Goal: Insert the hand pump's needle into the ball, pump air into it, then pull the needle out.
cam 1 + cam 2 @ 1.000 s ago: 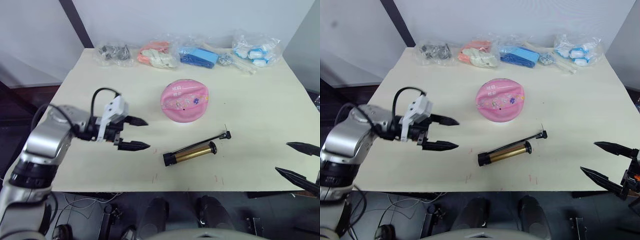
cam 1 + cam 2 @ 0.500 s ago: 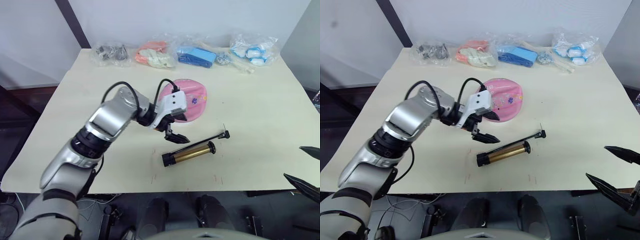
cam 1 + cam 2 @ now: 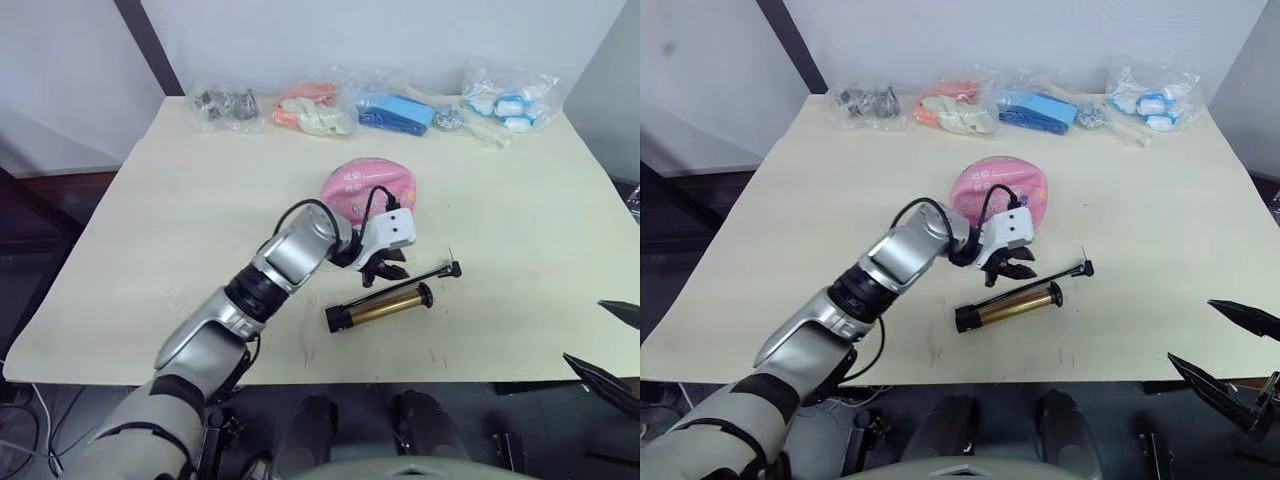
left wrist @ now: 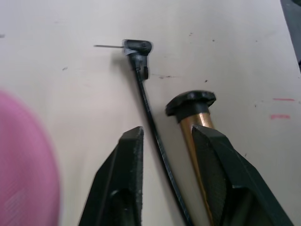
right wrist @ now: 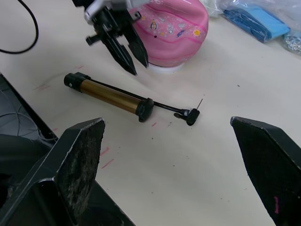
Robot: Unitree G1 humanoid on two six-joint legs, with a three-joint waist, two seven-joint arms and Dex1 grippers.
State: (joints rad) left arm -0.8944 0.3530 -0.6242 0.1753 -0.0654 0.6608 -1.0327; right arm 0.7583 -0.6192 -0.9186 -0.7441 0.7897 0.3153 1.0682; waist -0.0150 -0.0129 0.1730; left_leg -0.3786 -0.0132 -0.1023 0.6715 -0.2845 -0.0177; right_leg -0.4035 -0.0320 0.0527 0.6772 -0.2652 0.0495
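White text on the pink ball [image 3: 368,187] is too small to read. My left gripper [image 3: 385,270], jaws narrowly apart and empty, hovers short of the hose [image 4: 149,123] of the pump [image 3: 380,305] just below the ball. My right gripper [image 3: 1225,350] hangs wide open off the table [image 3: 180,220] edge.

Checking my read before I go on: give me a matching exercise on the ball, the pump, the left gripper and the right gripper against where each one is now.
Things:
1. ball
2. pump
3. left gripper
4. right gripper

Places:
A. open, off the table's near right edge
B. lying flat near the front edge
C. open, hovering short of the pump's hose
D. mid-table, behind the left gripper

Pairs: 1-D, 2-B, 3-C, 4-A
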